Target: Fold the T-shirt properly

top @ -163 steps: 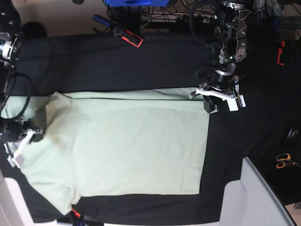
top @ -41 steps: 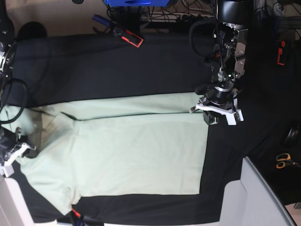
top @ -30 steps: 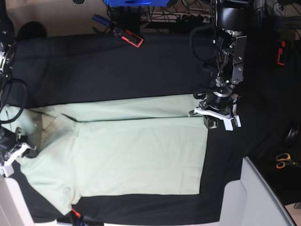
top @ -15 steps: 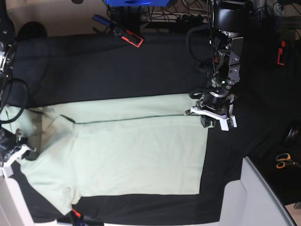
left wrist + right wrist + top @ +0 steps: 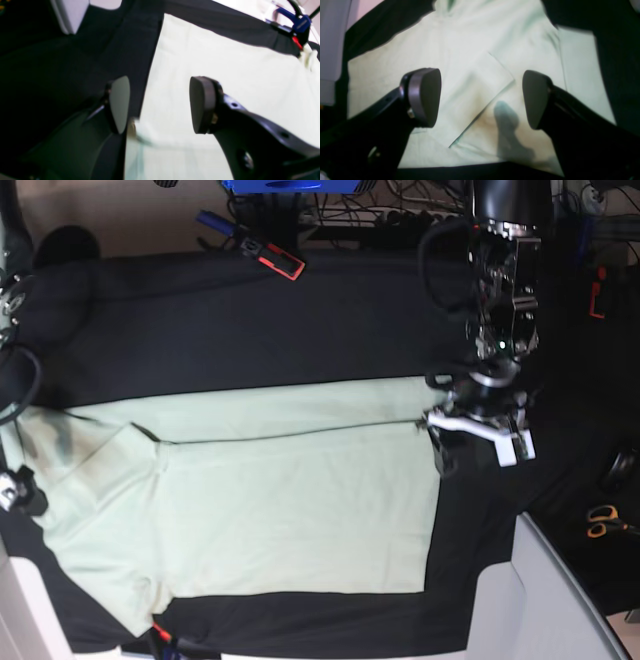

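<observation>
The T-shirt (image 5: 290,500) lies spread flat on the black table cloth (image 5: 250,320), pale mint against the dark. Its upper long edge is folded over onto the body as a narrow band, the fold's edge running across from the sleeve area at the view's left to the hem at the right. The left gripper (image 5: 478,442) hangs at the hem's upper corner (its white jaws apart, nothing between them), partly over bare cloth. At the view's far left edge, a small part of the right gripper (image 5: 14,490) shows beside the sleeve. Orange-handled scissors (image 5: 603,522) lie far right
</observation>
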